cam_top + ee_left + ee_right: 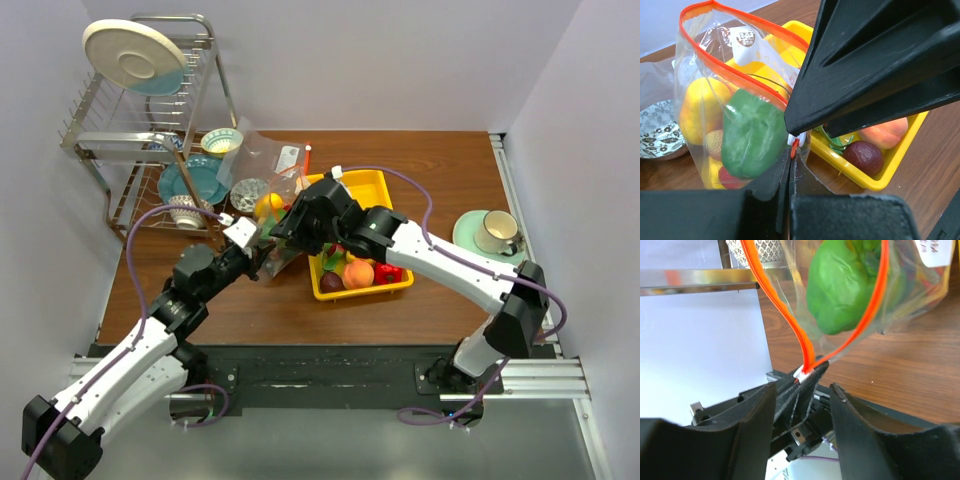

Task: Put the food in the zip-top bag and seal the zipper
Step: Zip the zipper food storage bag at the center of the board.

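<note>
Zip-top bag (695, 65) judged soft, slippery, weighted by food (752, 135); left gripper (790, 160) clamped on the zipper (801, 340) at its near end, right gripper (802, 390) jaws apart beside it, so grip the stiffer strip.

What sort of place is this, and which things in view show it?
Probably a mock kitchen set up for robot trials: a metal dish rack holding a plate, a cup on a saucer, white panels around the wooden table.

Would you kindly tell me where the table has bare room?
Bare wooden table between the yellow plastic tray and the cup on its green saucer, and along the tray's near side. Crowded around the crinkled clear bag and wire dish rack.
</note>
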